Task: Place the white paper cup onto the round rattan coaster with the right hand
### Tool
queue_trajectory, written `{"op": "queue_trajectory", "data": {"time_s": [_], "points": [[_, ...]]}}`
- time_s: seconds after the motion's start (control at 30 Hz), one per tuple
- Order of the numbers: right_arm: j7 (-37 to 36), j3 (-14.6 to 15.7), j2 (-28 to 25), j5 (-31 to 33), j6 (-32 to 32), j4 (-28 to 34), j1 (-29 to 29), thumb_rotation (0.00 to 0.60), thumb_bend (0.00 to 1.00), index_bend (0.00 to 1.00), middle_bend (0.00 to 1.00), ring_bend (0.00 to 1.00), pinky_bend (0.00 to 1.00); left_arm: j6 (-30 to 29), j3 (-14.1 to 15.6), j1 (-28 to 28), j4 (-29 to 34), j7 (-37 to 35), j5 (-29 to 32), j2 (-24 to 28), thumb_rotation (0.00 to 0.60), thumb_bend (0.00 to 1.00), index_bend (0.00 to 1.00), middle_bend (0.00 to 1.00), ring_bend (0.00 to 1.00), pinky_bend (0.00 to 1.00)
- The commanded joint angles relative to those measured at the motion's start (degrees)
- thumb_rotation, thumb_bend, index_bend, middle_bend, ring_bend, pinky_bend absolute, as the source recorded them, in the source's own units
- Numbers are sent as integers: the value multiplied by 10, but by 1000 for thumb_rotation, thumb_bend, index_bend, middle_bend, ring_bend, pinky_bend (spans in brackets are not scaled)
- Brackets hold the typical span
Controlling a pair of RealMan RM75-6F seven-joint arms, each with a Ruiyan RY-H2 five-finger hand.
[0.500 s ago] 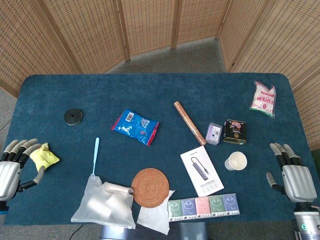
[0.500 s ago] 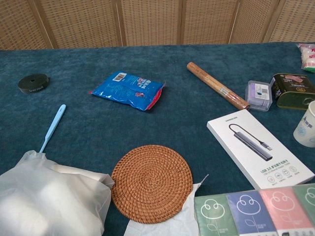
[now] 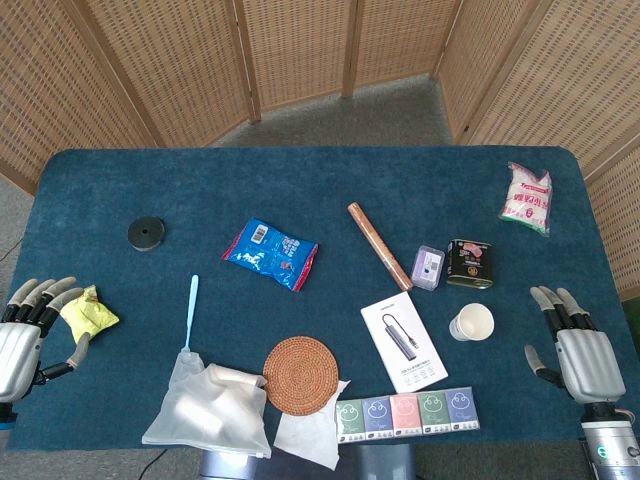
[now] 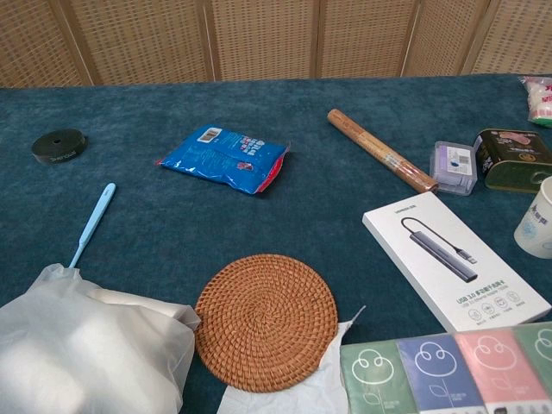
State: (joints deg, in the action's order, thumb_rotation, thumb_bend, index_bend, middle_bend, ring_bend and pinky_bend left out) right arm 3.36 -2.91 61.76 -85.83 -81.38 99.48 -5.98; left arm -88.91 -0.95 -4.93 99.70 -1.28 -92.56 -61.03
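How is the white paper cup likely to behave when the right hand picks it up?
The paper cup looks empty, so probably very light. Thin walls could buckle under a firm squeeze. Standing upright and open-topped, it may tip if the right hand nudges it sideways.

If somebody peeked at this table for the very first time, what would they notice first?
Probably the bright blue snack bag lying near the middle of the dark blue table, and the round rattan coaster close to the front edge. Then the two robot hands: the right hand open beside the white paper cup, not touching it, and the left hand at the far left holding a yellow wad.
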Motion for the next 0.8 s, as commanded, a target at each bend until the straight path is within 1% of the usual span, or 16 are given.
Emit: {"op": "queue_trajectory", "data": {"time_s": [0.03, 0.33, 0.57, 0.8], "points": [[-2, 2, 4, -6, 11, 4, -8, 600, 427, 0, 40, 0, 208, -1, -3, -2, 7, -5, -2, 6, 253, 480, 193, 162, 143, 81], [13, -4, 30, -7, 84, 3, -59, 600, 428, 0, 36, 0, 208, -7, 2, -2, 30, -27, -20, 26, 253, 480, 186, 154, 140, 83], [37, -17, 67, 16, 148, -25, -108, 600, 429, 0, 28, 0, 208, -7, 5, 0, 35, -23, -22, 32, 250, 482, 185, 149, 140, 94], [56, -14, 90, 34, 180, -52, -130, 600, 434, 0, 28, 0, 208, 0, 7, 1, 35, -24, -14, 36, 250, 481, 182, 149, 140, 97]]}}
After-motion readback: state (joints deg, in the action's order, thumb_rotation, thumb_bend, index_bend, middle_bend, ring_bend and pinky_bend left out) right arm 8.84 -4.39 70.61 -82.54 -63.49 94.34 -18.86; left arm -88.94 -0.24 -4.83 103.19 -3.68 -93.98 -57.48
